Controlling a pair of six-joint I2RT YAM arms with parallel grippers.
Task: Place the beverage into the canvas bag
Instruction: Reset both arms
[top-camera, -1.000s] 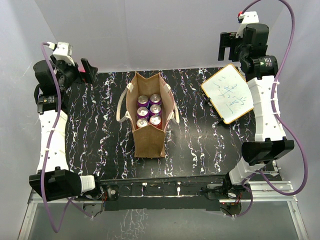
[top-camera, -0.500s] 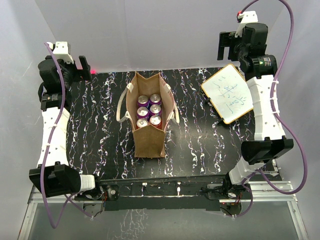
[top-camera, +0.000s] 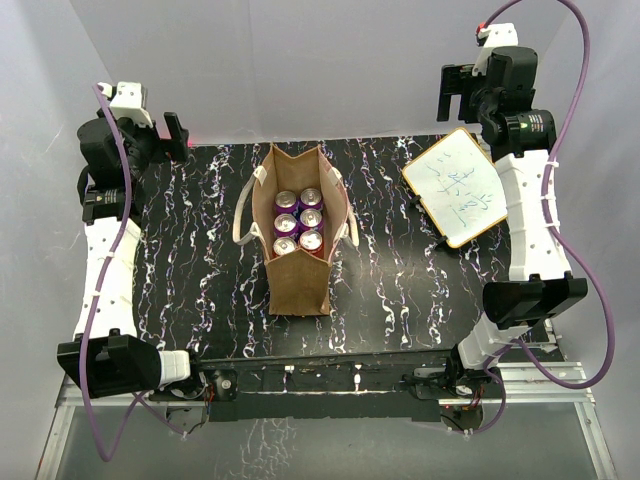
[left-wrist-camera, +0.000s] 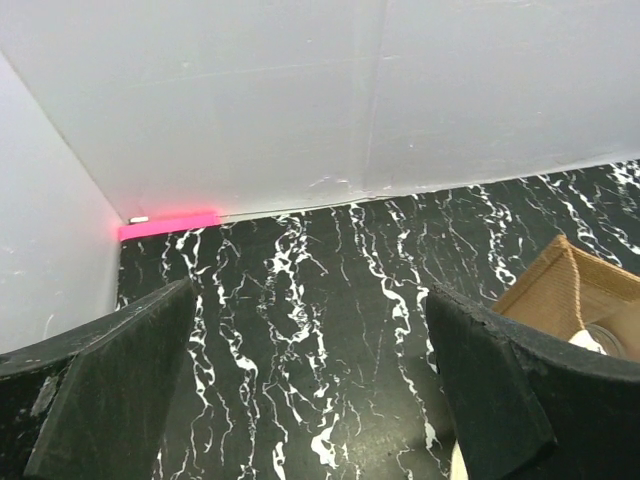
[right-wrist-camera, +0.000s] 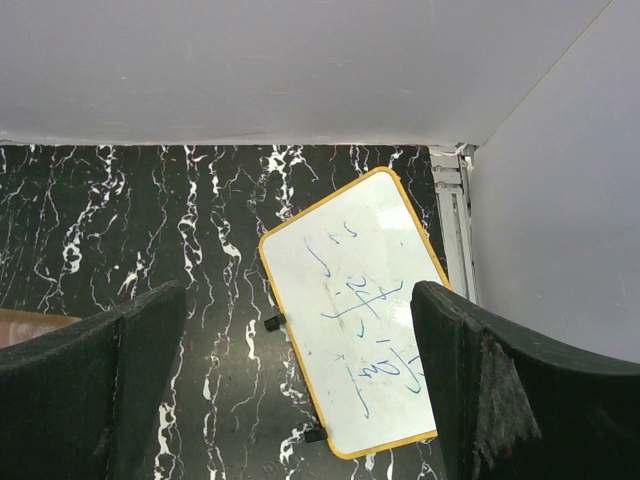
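Standing between the left pair of jaws and the right pair, which are held wide apart and empty, the canvas bag (top-camera: 298, 285) is seen packed with purple cans (top-camera: 287, 222) and a red one, and could be toppled if a loop handle (top-camera: 240, 222) is snagged by a low sweep.

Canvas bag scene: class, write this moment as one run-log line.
canvas bag: upright, five purple cans and one red can inside | left gripper: open, empty | right gripper: open, empty | whiteboard: right of bag

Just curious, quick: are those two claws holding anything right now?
Left gripper: open, holding nothing.
Right gripper: open, holding nothing.
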